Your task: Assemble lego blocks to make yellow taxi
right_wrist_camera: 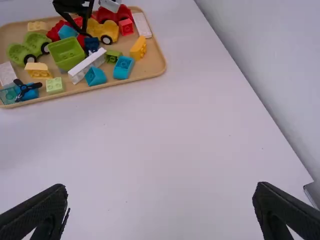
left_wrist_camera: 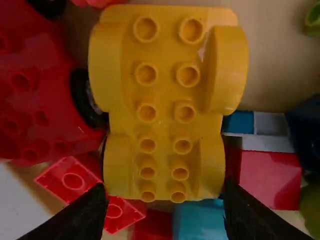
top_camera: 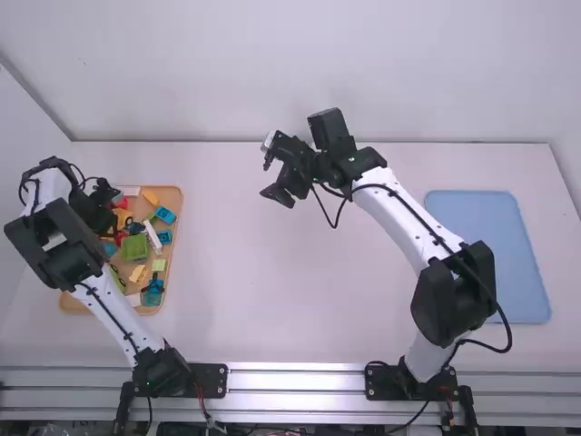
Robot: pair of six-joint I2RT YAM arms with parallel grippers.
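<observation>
At the left, mixed blocks are being held in a wooden tray (top_camera: 180, 202); toward its far end, a yellow car base (left_wrist_camera: 166, 107) is being straddled by the left gripper (top_camera: 113, 200). Far, near the middle, the right gripper (top_camera: 267, 180) is being held wide open.

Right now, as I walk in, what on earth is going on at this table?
The left robot arm's end effector is part open around a yellow car base, at a wooden tray of colourful blocks. The right end effector is open and empty above the table. No yellow taxi is built yet.
</observation>
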